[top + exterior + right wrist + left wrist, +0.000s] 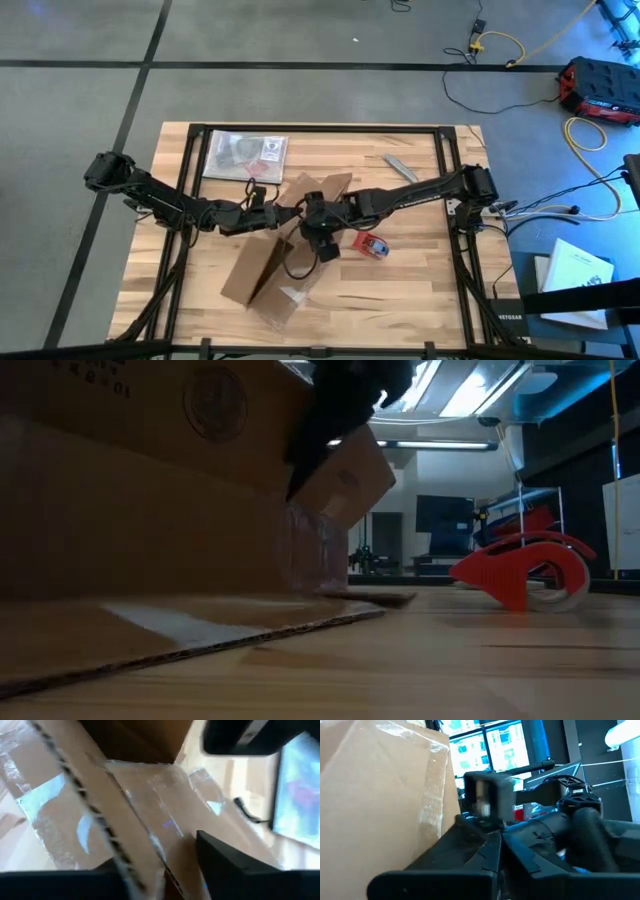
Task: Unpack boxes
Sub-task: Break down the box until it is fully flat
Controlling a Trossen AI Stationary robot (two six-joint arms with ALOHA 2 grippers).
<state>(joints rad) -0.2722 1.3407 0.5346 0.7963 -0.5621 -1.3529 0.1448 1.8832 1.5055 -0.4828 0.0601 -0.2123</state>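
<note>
The left arm reaches in from the table's left edge, stretched well above the wood toward the middle, its forearm running nearly flat. The left gripper (272, 214) sits at the upper left side of the cardboard box (262, 272), its fingers pressed together; whether any cardboard is caught between them cannot be told. In the left wrist view the box wall (380, 800) stands just beside those fingers (485, 857), with a strip of clear tape (431, 802) running down its corner.

The box lies in the middle of the table, slanting from the centre toward the near edge, flaps spread and one wall lifted. Behind it, toward the far left of the table, lies a clear plastic bag (246, 154).

The right arm comes from the right edge, reaching level to the centre, its wrist bent downward over the box. The right gripper (322, 243) is at the box's upper right flap; in the right wrist view its fingers (235, 865) straddle a taped cardboard edge (125, 820), partly drawn together around it.

Just right of that gripper a red tape dispenser (371, 243) rests on the wood.
</note>
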